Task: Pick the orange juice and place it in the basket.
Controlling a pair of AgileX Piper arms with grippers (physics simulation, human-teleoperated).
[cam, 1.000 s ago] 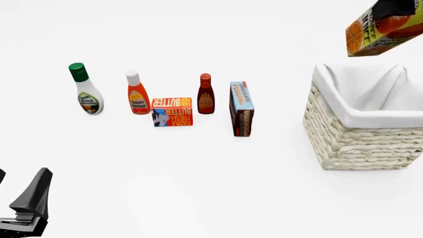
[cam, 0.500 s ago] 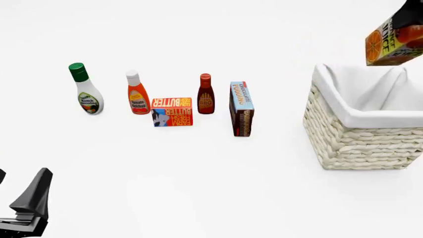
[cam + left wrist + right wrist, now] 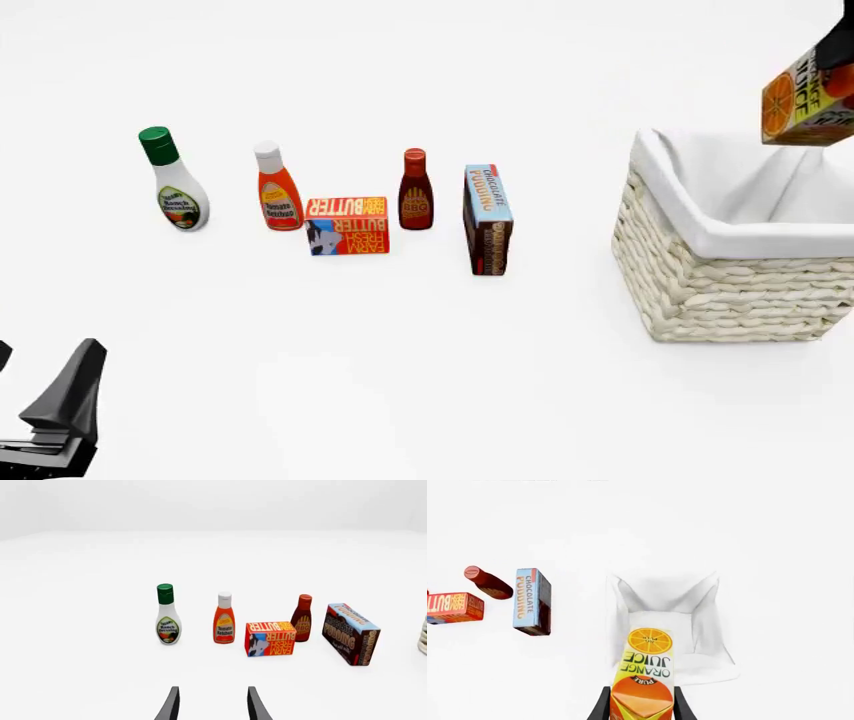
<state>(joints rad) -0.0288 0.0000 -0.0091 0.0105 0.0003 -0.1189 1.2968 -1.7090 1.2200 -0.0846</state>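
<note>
The orange juice carton (image 3: 807, 100) hangs in the air at the right edge of the front view, above the white wicker basket (image 3: 721, 285). My right gripper (image 3: 640, 707) is shut on the carton (image 3: 644, 677); in the right wrist view the carton sits over the basket's cloth-lined opening (image 3: 627, 602). In the front view only a dark bit of that gripper shows at the edge. My left gripper (image 3: 212, 705) is open and empty, low at the near left, far from the groceries; one finger shows in the front view (image 3: 67, 400).
A row of groceries stands left of the basket: ranch dressing bottle (image 3: 174, 182), ketchup bottle (image 3: 278, 190), butter box (image 3: 348, 225), BBQ sauce bottle (image 3: 415, 192) and chocolate pudding box (image 3: 487, 220).
My right gripper has carried the orange juice carton to the right and slightly down, further over the basket. The left arm has not moved.
</note>
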